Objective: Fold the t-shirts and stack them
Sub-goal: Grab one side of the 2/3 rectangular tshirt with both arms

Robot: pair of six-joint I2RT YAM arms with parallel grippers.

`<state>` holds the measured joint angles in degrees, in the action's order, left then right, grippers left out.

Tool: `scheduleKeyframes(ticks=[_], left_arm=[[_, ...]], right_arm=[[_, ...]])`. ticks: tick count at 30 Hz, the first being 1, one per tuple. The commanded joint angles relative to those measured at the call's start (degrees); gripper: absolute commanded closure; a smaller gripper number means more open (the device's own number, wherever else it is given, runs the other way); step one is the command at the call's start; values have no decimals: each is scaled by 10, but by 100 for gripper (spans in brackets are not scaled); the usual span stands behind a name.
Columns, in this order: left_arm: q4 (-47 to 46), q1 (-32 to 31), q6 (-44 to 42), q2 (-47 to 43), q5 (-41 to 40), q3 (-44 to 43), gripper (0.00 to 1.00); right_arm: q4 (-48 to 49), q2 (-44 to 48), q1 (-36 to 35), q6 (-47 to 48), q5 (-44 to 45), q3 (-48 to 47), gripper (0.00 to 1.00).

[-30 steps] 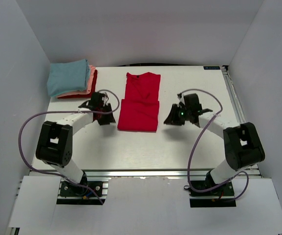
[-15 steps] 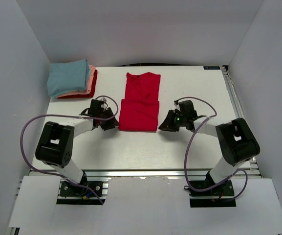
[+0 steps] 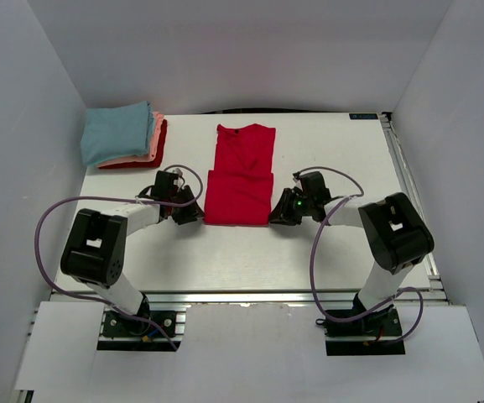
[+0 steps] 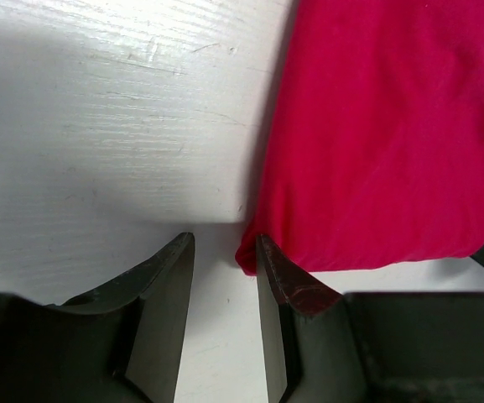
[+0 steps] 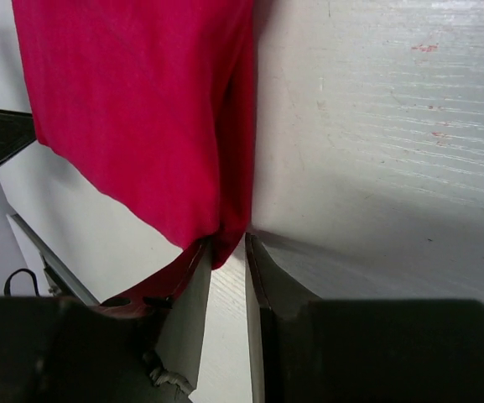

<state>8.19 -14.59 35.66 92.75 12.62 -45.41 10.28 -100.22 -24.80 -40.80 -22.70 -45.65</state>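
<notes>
Stack (image 3: pixel 122 134) waits far left for the next fold. Left gripper (image 4: pixel 225 243) open at the near-left corner of the mid-table red shirt (image 3: pixel 240 180), cloth touching one finger. Right gripper (image 5: pixel 229 252) narrowly parted at the near-right corner, nothing pinched; probably both are set to lift the hem together

White walls (image 3: pixel 242 50) are boxing the scene in on three sides, with soft, even light falling across them. Below, the pale, wood-grained worktop (image 3: pixel 309 260) is catching only faint shadows.
</notes>
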Motion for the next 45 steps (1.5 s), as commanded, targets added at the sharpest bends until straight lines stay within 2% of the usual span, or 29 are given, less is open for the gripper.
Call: scheduleKeyframes(ticks=[1,5,8,11,13,16,29,43,44,45], left_arm=[[31,0,-19,-37,-16,-18,54],[33,0,-23,-41,-16,-16,54],[39,0,-23,-39,-15,-18,55],[47,0,-24,-44,-22,-21,55],[51,0,-24,-50,-23,-22,55],[40,0,-15,-56,-14,-16,55],[-42,0,29,-58,42,23,54],[-24,-14,15,-12,30,27,55],[-28,-15,17,-12,30,28,60],[-30,-17,17,-12,30,29,74]], right_arm=[[24,-3,-3,-9,1,-19,70],[25,-8,-4,-10,2,-23,67],[25,-18,-6,-10,1,-27,69],[24,-22,-7,-11,5,-27,77],[25,-22,-8,-12,8,-25,90],[24,-22,-8,-13,9,-23,100],[31,-25,-9,-18,5,-21,100],[32,-28,-9,-22,1,-26,100],[32,-28,-9,-21,2,-25,100],[31,-28,-9,-21,2,-24,100]])
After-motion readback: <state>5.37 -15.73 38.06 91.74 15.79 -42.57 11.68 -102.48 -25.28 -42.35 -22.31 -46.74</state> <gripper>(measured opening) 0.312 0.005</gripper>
